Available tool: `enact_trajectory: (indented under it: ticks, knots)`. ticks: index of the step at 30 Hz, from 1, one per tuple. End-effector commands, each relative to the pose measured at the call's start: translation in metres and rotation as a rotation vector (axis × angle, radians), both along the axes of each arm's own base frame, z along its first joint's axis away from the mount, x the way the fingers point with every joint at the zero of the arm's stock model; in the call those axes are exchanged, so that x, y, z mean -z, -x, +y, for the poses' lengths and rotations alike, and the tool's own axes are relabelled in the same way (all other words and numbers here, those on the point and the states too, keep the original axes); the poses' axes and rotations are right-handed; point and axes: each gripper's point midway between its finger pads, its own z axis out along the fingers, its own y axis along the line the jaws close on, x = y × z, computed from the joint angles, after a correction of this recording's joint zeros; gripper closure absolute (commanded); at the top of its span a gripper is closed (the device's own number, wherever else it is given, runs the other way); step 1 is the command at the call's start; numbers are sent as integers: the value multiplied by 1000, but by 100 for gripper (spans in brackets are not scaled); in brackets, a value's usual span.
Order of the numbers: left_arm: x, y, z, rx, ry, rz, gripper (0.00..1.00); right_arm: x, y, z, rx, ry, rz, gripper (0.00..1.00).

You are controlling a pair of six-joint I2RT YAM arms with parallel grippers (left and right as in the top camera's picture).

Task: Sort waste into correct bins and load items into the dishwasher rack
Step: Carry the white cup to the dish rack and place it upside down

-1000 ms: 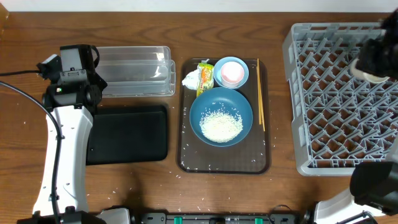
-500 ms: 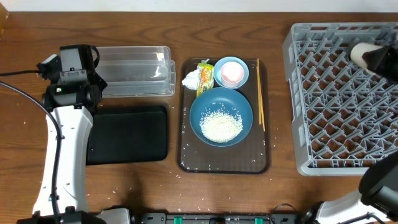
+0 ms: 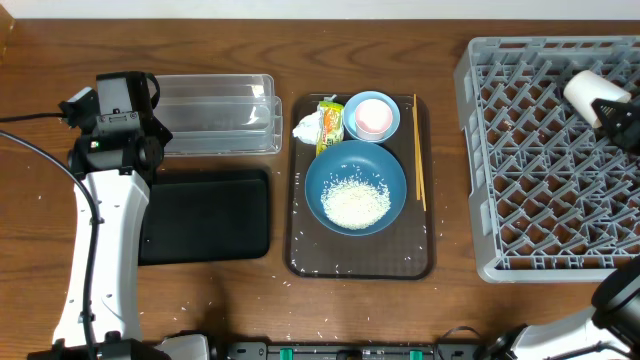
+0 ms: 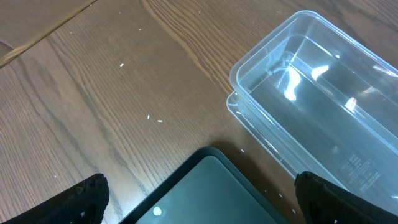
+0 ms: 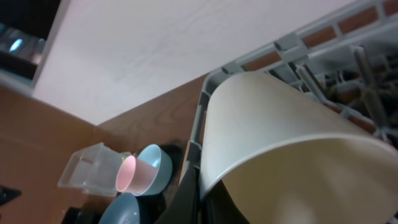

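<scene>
Right gripper (image 3: 610, 108) clamped on one white cylindrical cup (image 3: 587, 90), tilted above one big grey lattice dishwasher rack (image 3: 530, 200). Turn cup mouth-down, centre it over the cell directly under gripper, lower until seated, then let go. Left gripper (image 4: 205, 208) spread wide, empty. Two bins: shallow black tray (image 4: 211, 186) beneath it, clear rectangular tub (image 4: 311, 93) just ahead. Beyond rack from right gripper, you have two bowls, large blue bowl (image 3: 325, 170) and small light-blue bowl (image 3: 373, 117). Also one crumpled white tissue (image 3: 305, 127), one yellow-green wrapper (image 3: 329, 125), one white rice heap (image 3: 356, 203), and thin wooden chopsticks (image 3: 419, 150), number unclear.

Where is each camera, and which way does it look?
Overhead: above the table, looking down: dishwasher rack, brown tray, left arm, right arm.
Left wrist: low, facing the clear tub and black tray; its open fingers show.
Right wrist: facing across the rack; white cup held, dark finger below.
Shared: overhead and left wrist both see the tub.
</scene>
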Motion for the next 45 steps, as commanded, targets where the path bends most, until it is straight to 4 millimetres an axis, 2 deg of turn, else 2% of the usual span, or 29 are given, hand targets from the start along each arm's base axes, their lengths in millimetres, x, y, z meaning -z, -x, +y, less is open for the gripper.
enact_trajectory:
  ticks: [1,5,13,19,27,30,32,35,39,45]
  knots:
    - [0,2,3,-15,-11,4,2,8,1,9,-101,-72,-83,99]
    - [0,2,3,-15,-11,4,2,22,-7,3,-126,-106,-110,99]
    - [0,2,3,-15,-11,4,2,69,-15,-7,-102,-196,-35,99]
    - [0,2,3,-15,-11,4,2,83,-14,-11,-114,-184,-58,99]
    - [0,2,3,-15,-11,4,2,84,-7,-26,-55,-266,5,98]
    - [0,2,3,-15,-11,4,2,83,-3,-37,-25,-290,18,88]
    - [0,2,3,-15,-11,4,2,81,1,-43,-2,-305,31,77]
    - [0,2,3,-15,-11,4,2,75,5,-48,38,-302,61,72]
    - [0,2,3,-15,-11,4,2,73,10,-56,173,-239,190,78]
    - [0,2,3,-15,-11,4,2,59,45,-69,427,-79,428,79]
